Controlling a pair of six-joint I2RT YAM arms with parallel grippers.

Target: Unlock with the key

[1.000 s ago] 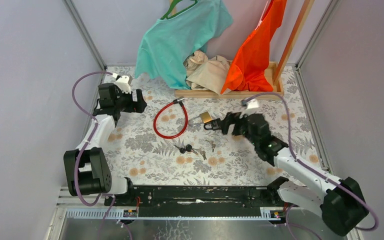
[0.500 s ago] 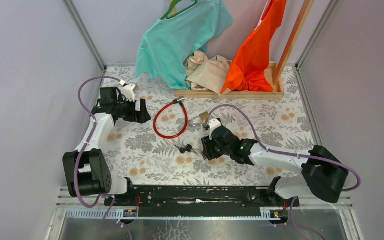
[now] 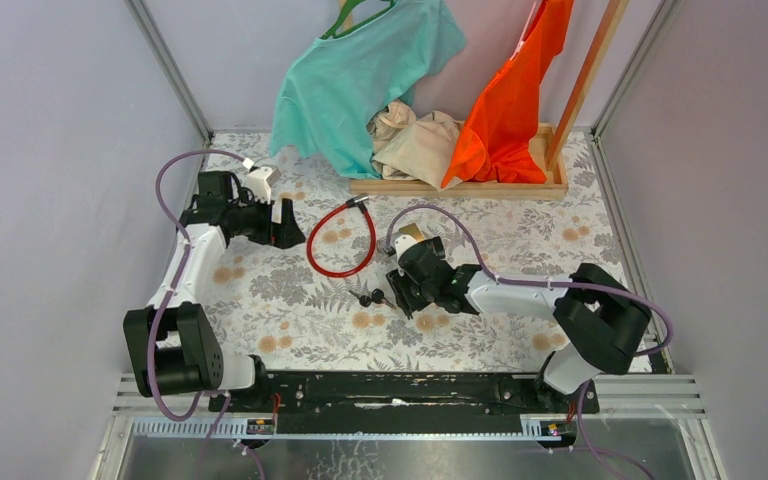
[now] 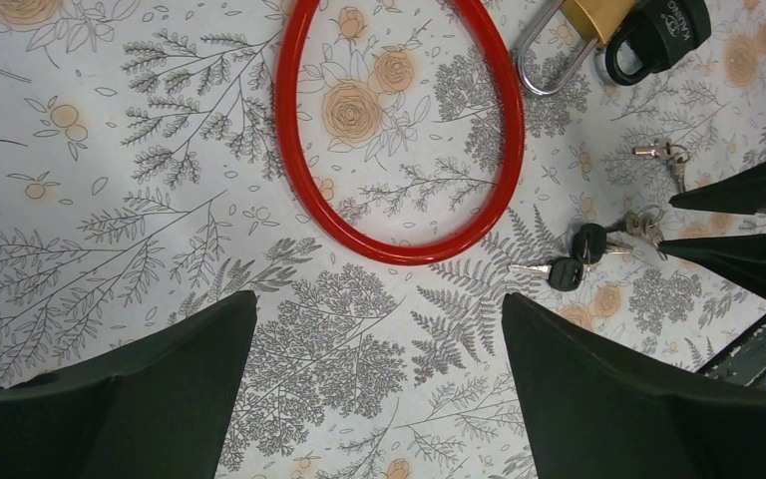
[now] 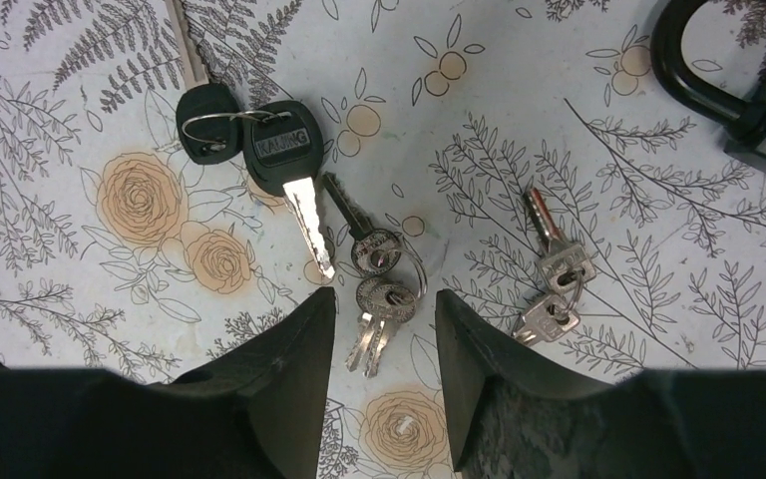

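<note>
Two round-headed silver keys [image 5: 384,289] on a ring lie flat on the flowered cloth. My right gripper [image 5: 384,309] is open halfway and straddles them, with a gap on each side. Black-headed keys [image 5: 249,140] lie to their left and a small silver pair [image 5: 559,284] to their right. A black padlock [image 5: 738,80] lies beyond. My left gripper [image 4: 379,329] is wide open and empty, hovering just short of the red cable lock [image 4: 399,130]. A brass padlock [image 4: 598,15] lies beside the black padlock [image 4: 658,30]. From above, the right gripper [image 3: 397,290] is at the keys [image 3: 370,297].
A wooden stand [image 3: 460,186] at the back holds a teal shirt [image 3: 360,80], an orange shirt [image 3: 510,110] and a beige cloth [image 3: 415,140]. Walls close in left and right. The right arm's cable [image 3: 430,215] arcs over the brass padlock [image 3: 410,235].
My right arm has swung from beside the padlocks down-left to the keys, and its jaws have narrowed around the round-headed pair. My left gripper has shifted slightly right towards the red cable lock.
</note>
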